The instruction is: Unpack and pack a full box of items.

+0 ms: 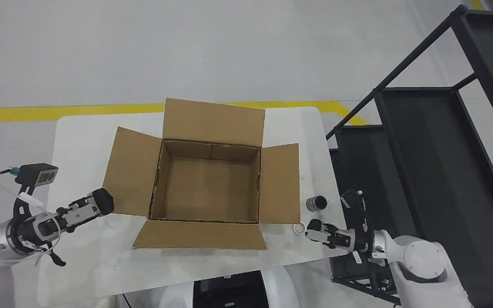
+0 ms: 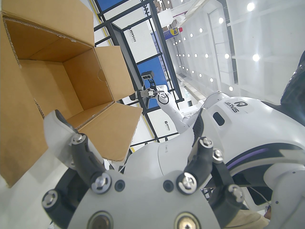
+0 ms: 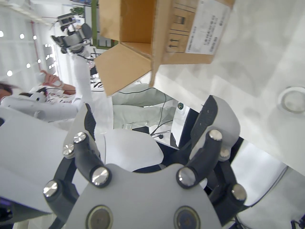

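One box (image 1: pixel 208 189) stands upright, mouth facing up.

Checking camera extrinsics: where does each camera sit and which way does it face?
Top: overhead, looks down on box, table; left gripper, right gripper show.
Left wrist: on left arm, looks into box; left gripper in front.
Right wrist: on right arm, faces box's labelled side; right gripper in front.
Shared: each wrist view sees the other gripper.

grey floor (image 1: pixel 231 46), yellow line (image 1: pixel 77 113), black rack (image 1: pixel 431 131)
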